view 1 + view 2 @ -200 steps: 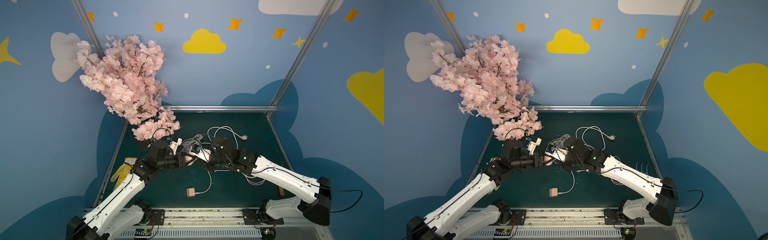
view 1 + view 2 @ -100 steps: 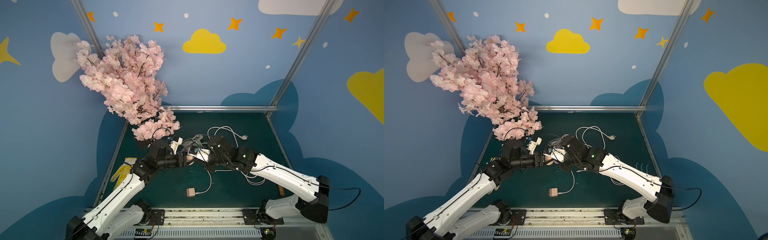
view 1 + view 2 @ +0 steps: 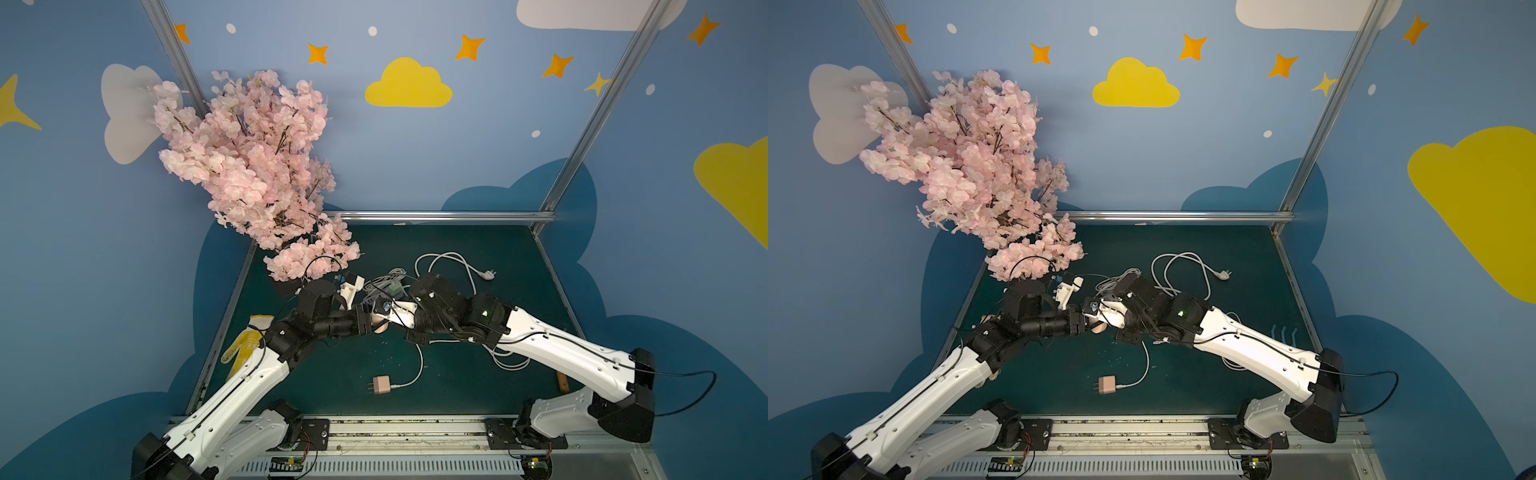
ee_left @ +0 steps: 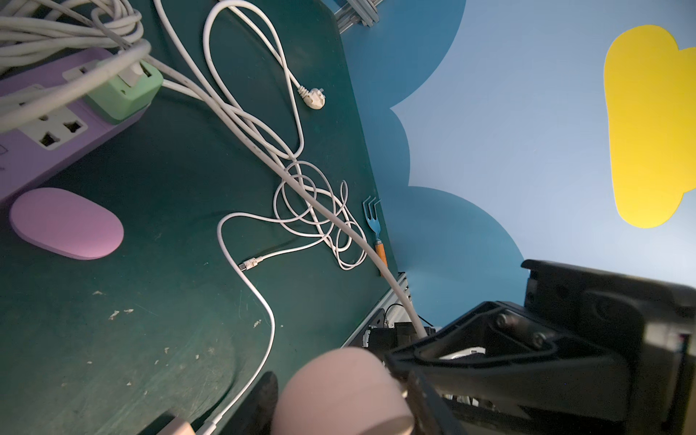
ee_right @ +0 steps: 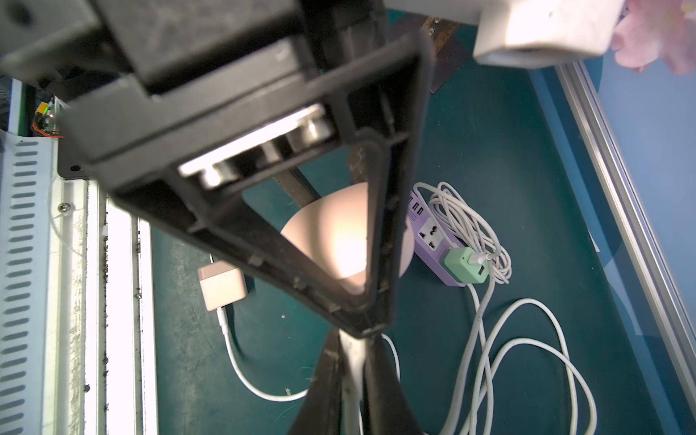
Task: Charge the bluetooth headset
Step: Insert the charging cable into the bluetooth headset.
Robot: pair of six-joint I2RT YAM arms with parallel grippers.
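Now the left hand (image 3: 372, 325) grips the pink case (image 3: 381, 328); at its three o'clock, the right hand (image 3: 406, 331) pinches the cable (image 5: 352, 376).

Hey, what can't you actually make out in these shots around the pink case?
Pink case charging port: right wrist view, behind the left gripper finger; top views, too small.
White cable end: right wrist view, hidden by that finger.
Purple power strip: left wrist view, cut off at the edge.
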